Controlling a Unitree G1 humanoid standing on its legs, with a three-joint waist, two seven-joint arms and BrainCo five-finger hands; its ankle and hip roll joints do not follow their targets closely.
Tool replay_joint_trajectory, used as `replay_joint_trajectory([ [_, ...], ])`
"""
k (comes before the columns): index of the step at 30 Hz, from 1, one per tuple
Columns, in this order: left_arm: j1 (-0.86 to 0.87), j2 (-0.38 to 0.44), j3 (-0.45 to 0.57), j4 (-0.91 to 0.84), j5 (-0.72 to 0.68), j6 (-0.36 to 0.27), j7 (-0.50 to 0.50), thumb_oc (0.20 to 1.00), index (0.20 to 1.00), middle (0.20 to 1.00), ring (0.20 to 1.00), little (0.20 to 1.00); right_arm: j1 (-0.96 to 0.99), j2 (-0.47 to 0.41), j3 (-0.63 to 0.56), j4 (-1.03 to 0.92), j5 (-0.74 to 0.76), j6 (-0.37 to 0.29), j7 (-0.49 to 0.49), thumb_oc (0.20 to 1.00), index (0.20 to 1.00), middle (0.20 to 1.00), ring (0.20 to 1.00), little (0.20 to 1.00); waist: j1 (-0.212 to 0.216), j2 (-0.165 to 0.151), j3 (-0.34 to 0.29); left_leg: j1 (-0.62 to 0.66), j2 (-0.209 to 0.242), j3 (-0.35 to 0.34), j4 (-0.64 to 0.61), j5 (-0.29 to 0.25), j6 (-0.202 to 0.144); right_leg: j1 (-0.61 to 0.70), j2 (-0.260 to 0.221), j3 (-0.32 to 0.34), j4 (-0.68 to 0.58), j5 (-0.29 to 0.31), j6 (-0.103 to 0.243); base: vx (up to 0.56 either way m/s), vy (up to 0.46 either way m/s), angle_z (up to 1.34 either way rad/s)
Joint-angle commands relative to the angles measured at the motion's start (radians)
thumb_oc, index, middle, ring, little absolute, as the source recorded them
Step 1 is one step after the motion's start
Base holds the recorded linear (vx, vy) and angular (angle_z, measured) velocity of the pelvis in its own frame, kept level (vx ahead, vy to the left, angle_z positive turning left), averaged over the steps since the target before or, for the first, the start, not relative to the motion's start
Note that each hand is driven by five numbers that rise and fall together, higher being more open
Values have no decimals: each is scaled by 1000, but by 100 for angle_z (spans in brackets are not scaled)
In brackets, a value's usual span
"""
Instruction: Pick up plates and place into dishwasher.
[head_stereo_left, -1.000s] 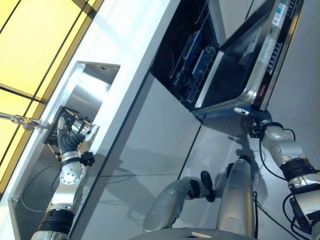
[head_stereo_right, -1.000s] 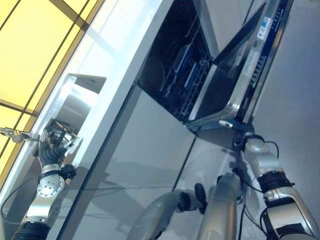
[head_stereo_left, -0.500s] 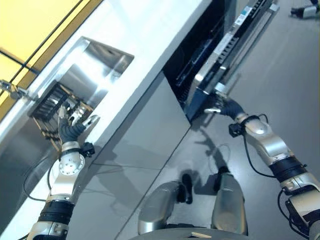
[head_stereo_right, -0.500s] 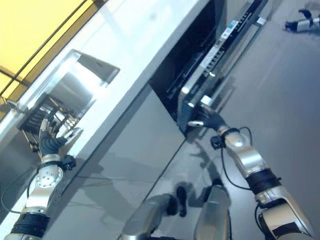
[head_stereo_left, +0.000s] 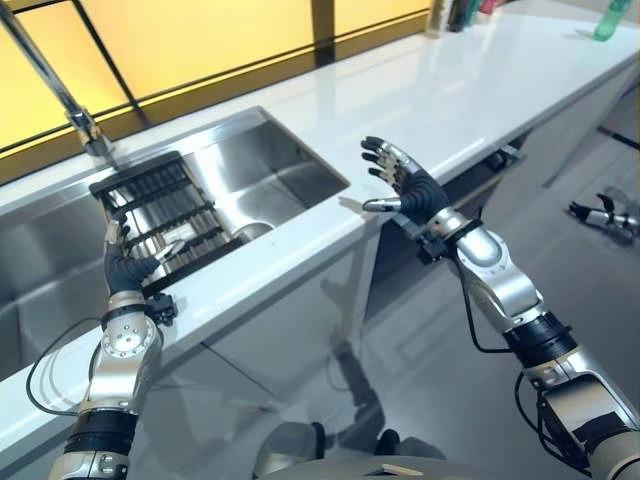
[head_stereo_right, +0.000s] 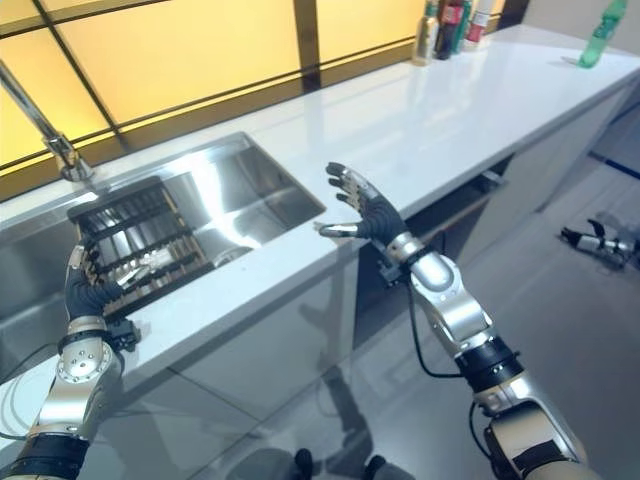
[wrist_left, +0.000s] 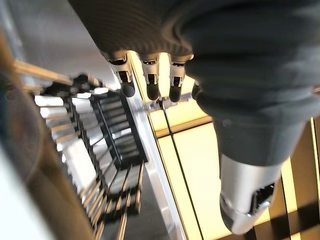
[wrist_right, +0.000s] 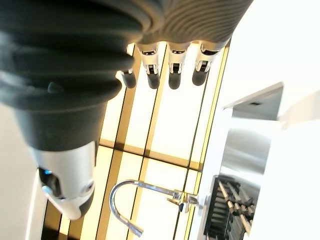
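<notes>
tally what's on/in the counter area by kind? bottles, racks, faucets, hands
Bottles: 5, a green bottle at the counter's far end and four bottles grouped by the window
Dish rack in the sink: 1
Faucet: 1
Robot hands: 2, left hand and right hand, both open and empty
Total: 9

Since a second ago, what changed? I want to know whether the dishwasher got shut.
The right robot hand left the dishwasher door and rose, open, above the counter edge. The door went from lying open to almost shut. The camera swung too. The left robot hand stayed open at the sink, by the rack. No plate held.
</notes>
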Motion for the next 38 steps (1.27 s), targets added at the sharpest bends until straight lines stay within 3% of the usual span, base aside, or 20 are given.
replay_joint_trajectory([
  [1, 99, 7, -15, 45, 42, -14, -19, 1000, 1000, 1000, 1000, 1000, -25, 48, -44, -68, 41, -63, 7, 1000, 1000, 1000, 1000, 1000, 24, -101, -54, -23, -54, 3, -19, -48, 35, 45, -48, 40, -207, 135, 108, -72, 62, 6],
  [5, 87, -14, -10, 21, 5, -18, -46, 1000, 1000, 1000, 1000, 1000, -2, 46, -70, -110, 46, -74, 15, 1000, 1000, 1000, 1000, 1000, 30, -114, -78, -9, -53, -35, -63, -31, 34, 48, -47, 42, -194, 140, 107, -60, 43, 18],
  [7, 70, -29, -15, 5, -10, -14, -69, 1000, 1000, 1000, 1000, 1000, 19, 51, -80, -154, 48, -62, 9, 1000, 1000, 1000, 1000, 1000, 24, -117, -90, -8, -57, -69, -79, -21, 38, 50, -31, 76, -182, 124, 103, -37, 29, 33],
  [10, 22, -58, -69, -18, -31, -1, -126, 1000, 1000, 1000, 1000, 1000, 49, 51, -83, -202, 32, -48, -32, 1000, 1000, 1000, 1000, 1000, 1, -121, -113, -16, -76, -152, -97, -4, 49, 50, 13, 188, -177, 106, 94, -4, 24, 67],
  [12, -2, -71, -106, -40, -55, 8, -148, 1000, 1000, 1000, 1000, 1000, 46, 56, -85, -194, 16, -38, -54, 1000, 1000, 1000, 1000, 1000, -1, -123, -121, -19, -86, -186, -95, -1, 47, 51, 17, 199, -168, 105, 93, -1, 12, 99],
  [24, -28, -125, -167, -149, -174, 123, -121, 1000, 1000, 1000, 1000, 1000, 63, 172, 26, -14, -21, -9, -211, 1000, 1000, 1000, 1000, 1000, 71, -117, -133, -8, -45, -212, -131, 43, -8, 125, -6, 23, -232, 65, 72, -24, -40, 47],
  [30, -40, -141, -174, -167, -206, 143, -105, 1000, 1000, 1000, 1000, 1000, 110, 215, 68, 32, 26, -4, -233, 1000, 1000, 1000, 1000, 1000, 75, -98, -132, -2, -27, -214, -157, 64, -27, 146, -9, -11, -259, 68, 73, -12, -6, 25],
  [38, -38, -150, -165, -190, -215, 155, -91, 1000, 1000, 1000, 1000, 1000, 143, 239, 92, 52, 21, -10, -242, 1000, 1000, 1000, 1000, 1000, 59, -80, -128, 8, -16, -187, -170, 72, -32, 151, -14, -11, -271, 73, 78, -4, 9, 6],
])
